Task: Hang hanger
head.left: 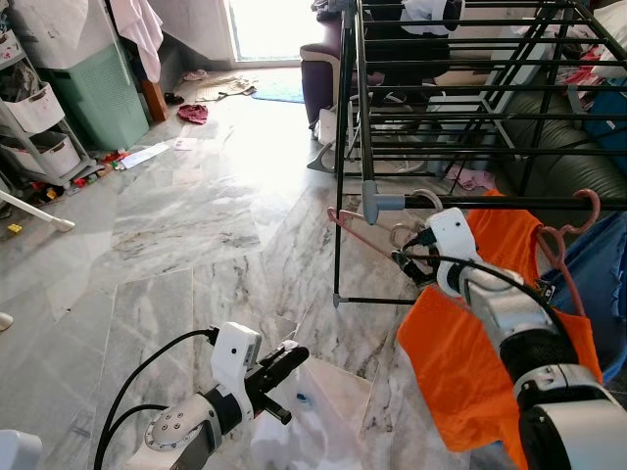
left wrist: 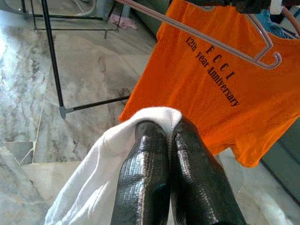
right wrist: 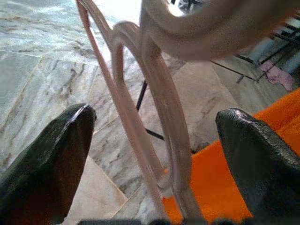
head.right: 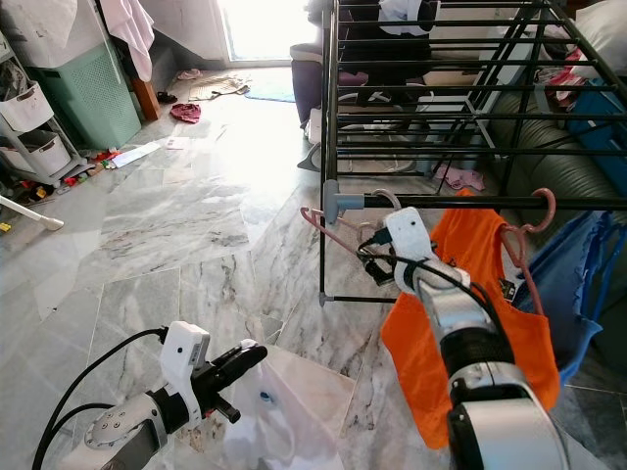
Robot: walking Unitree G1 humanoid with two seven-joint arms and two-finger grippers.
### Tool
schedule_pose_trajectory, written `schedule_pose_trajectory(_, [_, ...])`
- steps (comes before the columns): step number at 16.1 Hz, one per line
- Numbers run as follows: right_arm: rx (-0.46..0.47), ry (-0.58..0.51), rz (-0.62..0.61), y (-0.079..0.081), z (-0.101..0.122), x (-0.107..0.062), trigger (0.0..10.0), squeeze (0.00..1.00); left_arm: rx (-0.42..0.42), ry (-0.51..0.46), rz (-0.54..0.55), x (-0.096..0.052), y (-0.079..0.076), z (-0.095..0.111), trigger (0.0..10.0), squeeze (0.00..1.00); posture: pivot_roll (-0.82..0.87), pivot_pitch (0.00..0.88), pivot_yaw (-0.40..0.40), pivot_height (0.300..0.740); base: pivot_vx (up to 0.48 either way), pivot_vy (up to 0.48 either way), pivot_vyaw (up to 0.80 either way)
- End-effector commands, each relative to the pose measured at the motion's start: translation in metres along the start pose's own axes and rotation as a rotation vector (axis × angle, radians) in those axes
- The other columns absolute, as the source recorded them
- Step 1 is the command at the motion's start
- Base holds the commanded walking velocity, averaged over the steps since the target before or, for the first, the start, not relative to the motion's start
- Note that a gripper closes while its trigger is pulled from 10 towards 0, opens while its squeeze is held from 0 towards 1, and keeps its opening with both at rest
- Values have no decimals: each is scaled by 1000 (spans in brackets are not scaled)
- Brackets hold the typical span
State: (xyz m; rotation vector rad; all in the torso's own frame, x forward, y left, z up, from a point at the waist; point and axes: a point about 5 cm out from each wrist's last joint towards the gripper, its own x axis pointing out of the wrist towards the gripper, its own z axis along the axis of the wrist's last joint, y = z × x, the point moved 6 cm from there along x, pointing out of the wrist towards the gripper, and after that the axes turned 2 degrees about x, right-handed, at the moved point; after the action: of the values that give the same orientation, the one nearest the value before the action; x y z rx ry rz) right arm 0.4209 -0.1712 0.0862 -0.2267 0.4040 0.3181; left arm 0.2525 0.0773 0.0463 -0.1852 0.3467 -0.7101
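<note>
An empty pink hanger [head.left: 355, 231] hangs at the near end of the black drying rack's front rail [head.left: 509, 204], its hook [head.left: 427, 196] curved over the rail. My right gripper [right wrist: 157, 115] is open, its fingers [right wrist: 56, 154] standing either side of the hanger's neck [right wrist: 154, 154] without touching it. Low on the left, my left gripper [left wrist: 161, 127] is shut on a white cloth [left wrist: 89, 183], which trails down to the floor [head.left: 318, 416].
A second pink hanger [head.left: 586, 208] with an orange T-shirt hangs further right on the same rail. A dark sofa [head.left: 319, 67] stands behind the rack. A green hamper [head.left: 93, 93], a white cart [head.left: 34, 117] and toys line the left wall.
</note>
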Motion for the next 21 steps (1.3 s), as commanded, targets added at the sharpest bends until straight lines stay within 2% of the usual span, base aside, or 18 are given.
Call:
schedule_pose_trajectory(1, [0,8,54,3,7,0,10000,588,10,6,-4,0,2,1,10000,0,-66,62,29,740,0,0,0])
schedule_pose_trajectory(2, [-17,16,79,4,8,-1,10000,157,11,8,-4,-1,2,0,10000,0,-65,63,29,740,0,0,0])
schedule_pose_trajectory(3, [-25,20,86,4,7,-2,10000,122,11,9,-4,-1,2,0,10000,0,-65,63,28,740,0,0,0])
schedule_pose_trajectory(4, [-39,35,106,2,6,-4,10000,0,12,13,-4,-1,2,-1,10000,0,-66,63,29,740,0,0,0])
schedule_pose_trajectory(6, [-52,57,118,-1,2,-6,10000,0,12,17,-6,-2,1,-2,10000,0,-68,65,28,740,0,0,0])
schedule_pose_trajectory(7, [-59,72,122,-4,-1,-8,5922,0,12,18,-8,-2,1,-3,10000,0,-68,65,28,740,0,0,0])
schedule_pose_trajectory(8, [-80,80,124,-5,-3,-8,1020,0,12,19,-9,-1,1,-4,10000,0,-69,65,30,740,0,0,0])
schedule_pose_trajectory(9, [-79,81,124,-5,-3,-8,0,0,11,20,-9,-1,1,-4,10000,0,-69,66,31,740,0,0,0])
schedule_pose_trajectory(13, [-79,81,124,-5,-3,-8,0,0,11,20,-9,-1,1,-4,10000,0,-69,66,31,740,0,0,0])
schedule_pose_trajectory(15, [-57,102,160,0,-8,-7,0,0,13,26,-8,-1,1,-5,10000,0,-67,66,29,740,0,0,0])
schedule_pose_trajectory(21, [-68,129,164,-2,-15,-7,0,0,14,23,-4,-2,-1,-3,10000,0,-62,65,23,740,0,0,0])
